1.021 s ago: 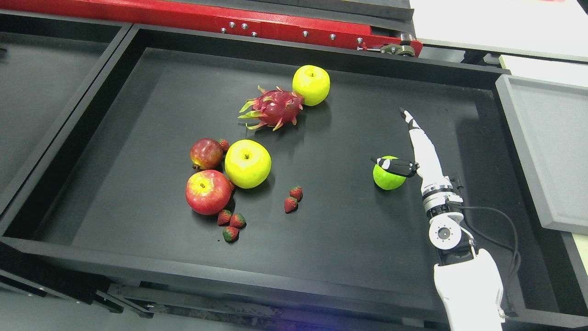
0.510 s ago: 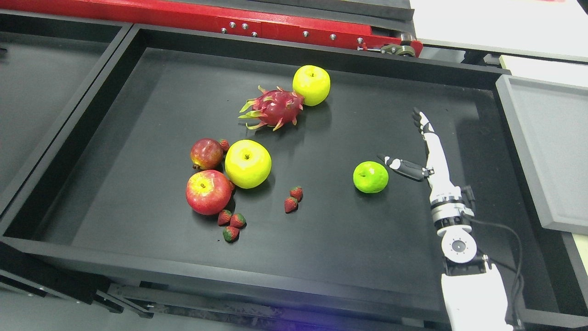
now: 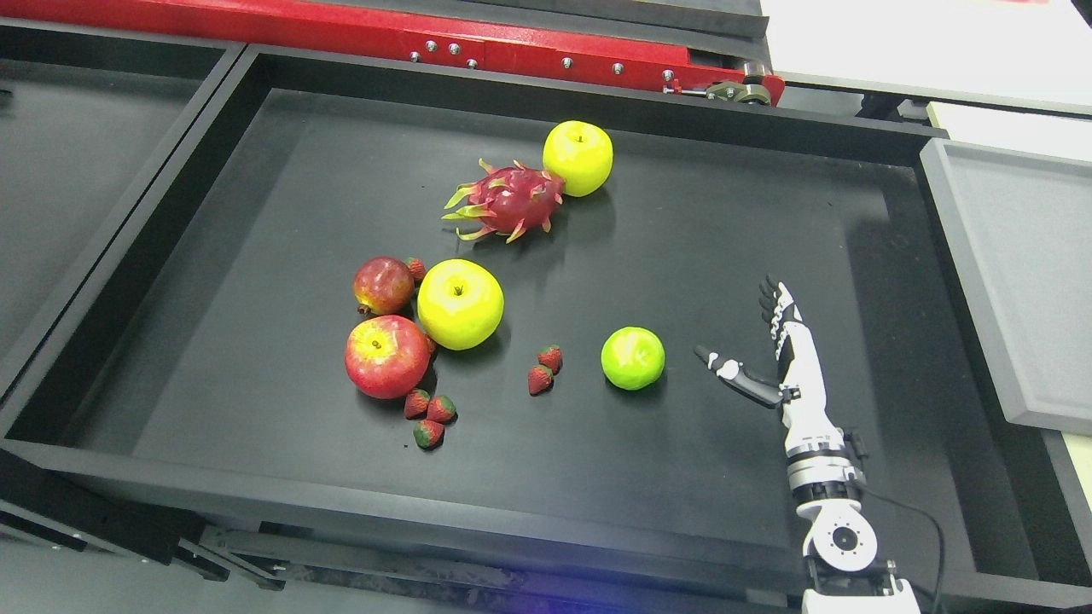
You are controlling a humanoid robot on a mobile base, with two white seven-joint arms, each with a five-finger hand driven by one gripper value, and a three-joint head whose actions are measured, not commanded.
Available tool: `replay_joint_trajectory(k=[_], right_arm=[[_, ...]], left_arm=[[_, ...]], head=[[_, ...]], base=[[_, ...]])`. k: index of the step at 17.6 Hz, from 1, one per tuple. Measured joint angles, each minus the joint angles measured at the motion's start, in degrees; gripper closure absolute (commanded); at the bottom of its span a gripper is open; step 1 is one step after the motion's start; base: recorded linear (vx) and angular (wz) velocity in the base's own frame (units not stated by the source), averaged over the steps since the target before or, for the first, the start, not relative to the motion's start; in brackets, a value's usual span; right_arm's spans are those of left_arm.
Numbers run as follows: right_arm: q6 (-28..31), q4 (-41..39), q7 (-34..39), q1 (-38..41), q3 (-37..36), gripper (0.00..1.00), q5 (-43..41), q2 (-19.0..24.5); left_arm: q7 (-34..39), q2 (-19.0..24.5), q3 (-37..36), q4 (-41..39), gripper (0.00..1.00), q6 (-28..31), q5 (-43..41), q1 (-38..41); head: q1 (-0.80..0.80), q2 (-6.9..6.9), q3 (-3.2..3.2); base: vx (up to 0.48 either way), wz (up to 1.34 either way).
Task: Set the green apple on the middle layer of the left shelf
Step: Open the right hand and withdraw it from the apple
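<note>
Vs. the earlier frames, the right hand [image 3: 789, 367] is seen pulled back toward the near edge and lower in the pic; its arm comes in at bottom right. Fingers are held straight and spread, thumb stuck out to the left, nothing gripped. The green apple [image 3: 632, 358] is found further left than before: it sat under the thumb 1 s ago, and is now well clear of the hand, loose on the tray floor [image 3: 682, 477], just right of 2 strawberries. No other fruit is shifted, and the camera view is unchanged.

Count, near to far:
- Strawberries: 3 in a near cluster [image 3: 428, 418], 2 in the mid pair [image 3: 543, 369], 1 [image 3: 415, 269] tucked by the small red fruit, 1 partly hidden between the red apple and the near yellow one, so 7 in all.
- Red apple [image 3: 386, 356]: 1, at left, touching the cluster area.
- Green apple: 1.
- Yellow apples: 2, the near one [image 3: 460, 304] beside the red apple, the far one [image 3: 577, 158] touching the dragon fruit.
- Small dark red fruit [image 3: 383, 286]: 1; kind can't be told.
- Dragon fruit [image 3: 505, 201]: 1.

A grey tray [image 3: 1015, 281] is seen at the right edge, and a red bar [image 3: 358, 30] along the far side.
</note>
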Motion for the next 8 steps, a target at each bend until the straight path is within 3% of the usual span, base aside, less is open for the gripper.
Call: replay_joint_trajectory(k=[8], right_arm=[[0.9, -2.4, 0.0, 2.4, -0.2, 0.0, -2.8, 1.5]], left_arm=[[0.0, 0.0, 0.0, 0.0, 0.0, 0.0, 0.0, 0.0]], head=[[0.0, 0.0, 0.0]], base=[[0.0, 0.0]])
